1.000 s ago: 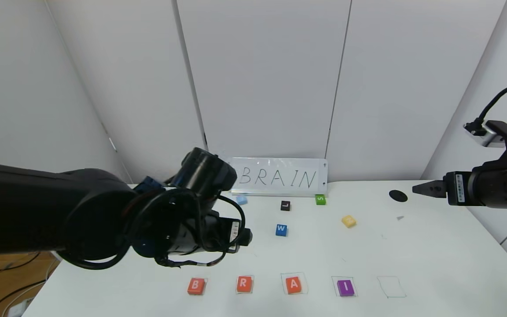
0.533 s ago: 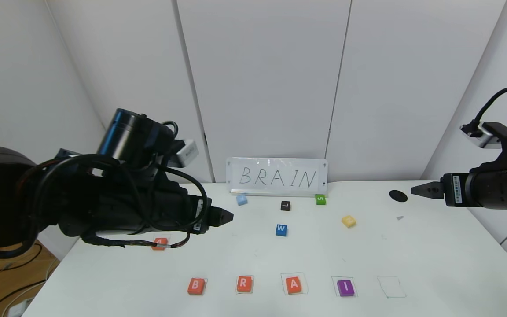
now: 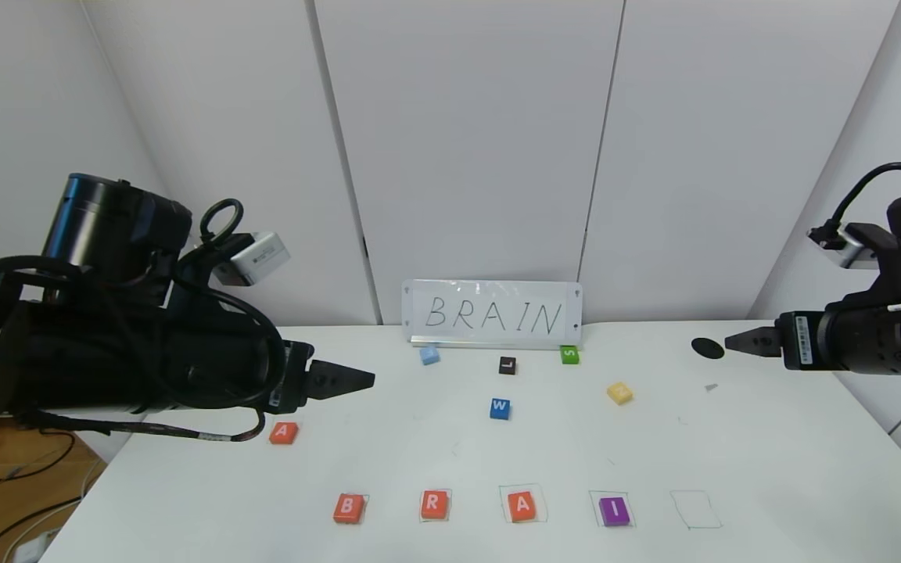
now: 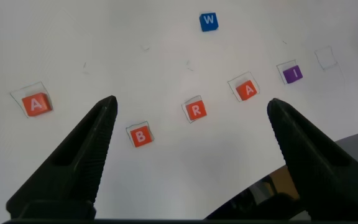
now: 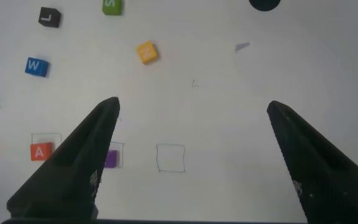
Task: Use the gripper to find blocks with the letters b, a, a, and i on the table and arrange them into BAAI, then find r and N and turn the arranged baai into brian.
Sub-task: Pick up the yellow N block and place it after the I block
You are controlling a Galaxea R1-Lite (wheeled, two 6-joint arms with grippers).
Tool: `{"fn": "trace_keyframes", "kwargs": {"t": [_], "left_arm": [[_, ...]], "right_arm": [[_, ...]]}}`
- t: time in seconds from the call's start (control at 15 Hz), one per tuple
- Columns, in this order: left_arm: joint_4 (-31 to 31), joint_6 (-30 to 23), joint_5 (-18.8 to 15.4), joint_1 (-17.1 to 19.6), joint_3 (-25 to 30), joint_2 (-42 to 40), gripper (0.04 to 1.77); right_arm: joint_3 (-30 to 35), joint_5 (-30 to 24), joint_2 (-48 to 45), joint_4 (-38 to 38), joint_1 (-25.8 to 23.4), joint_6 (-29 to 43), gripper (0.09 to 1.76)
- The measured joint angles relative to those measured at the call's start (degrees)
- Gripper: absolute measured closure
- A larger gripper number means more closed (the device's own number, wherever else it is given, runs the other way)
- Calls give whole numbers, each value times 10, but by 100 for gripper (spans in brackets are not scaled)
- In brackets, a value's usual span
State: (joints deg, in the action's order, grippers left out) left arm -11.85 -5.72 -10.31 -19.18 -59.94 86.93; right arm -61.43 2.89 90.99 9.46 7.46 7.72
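Near the white table's point(image 3: 771, 469) front edge runs a row: orange-red B point(image 3: 348, 508), orange-red R point(image 3: 434, 504), orange-red A point(image 3: 522, 506), purple I point(image 3: 614, 511). A pen-drawn square point(image 3: 695, 509) to the right of I holds nothing. A second orange-red A point(image 3: 283, 432) lies apart at the left. The yellow N block point(image 3: 619, 392) sits farther back on the right. My left gripper point(image 3: 360, 380) hovers open above the left A; the row also shows in the left wrist view, B point(image 4: 140, 136), R point(image 4: 196, 111). My right gripper point(image 3: 736, 342) hangs open at the far right, with the yellow block point(image 5: 146, 51) in its wrist view.
A sign reading BRAIN point(image 3: 493, 314) stands at the table's back. Before it lie a pale blue block point(image 3: 429, 355), a black L block point(image 3: 507, 365), a green S block point(image 3: 569, 354) and a blue W block point(image 3: 500, 408). A black round hole point(image 3: 707, 348) lies beside the right gripper.
My left arm has swung up and back to the left, uncovering the orange-red A on the table's left. The right arm has barely moved.
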Motion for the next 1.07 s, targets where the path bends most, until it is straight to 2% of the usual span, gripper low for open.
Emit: {"fn": "trace_keyframes", "kwargs": {"t": [0.4, 0.67, 0.93, 1.07], "left_arm": [[1, 4, 3, 12, 0, -2, 9], [1, 4, 4, 11, 0, 4, 9], [1, 4, 4, 14, -1, 3, 9], [1, 4, 4, 15, -2, 1, 9]], "right_arm": [[-3, 0, 6, -6, 7, 23, 14], [-16, 48, 12, -4, 23, 68, 14], [-71, 82, 45, 8, 42, 77, 14], [-116, 84, 68, 48, 44, 79, 14]]}}
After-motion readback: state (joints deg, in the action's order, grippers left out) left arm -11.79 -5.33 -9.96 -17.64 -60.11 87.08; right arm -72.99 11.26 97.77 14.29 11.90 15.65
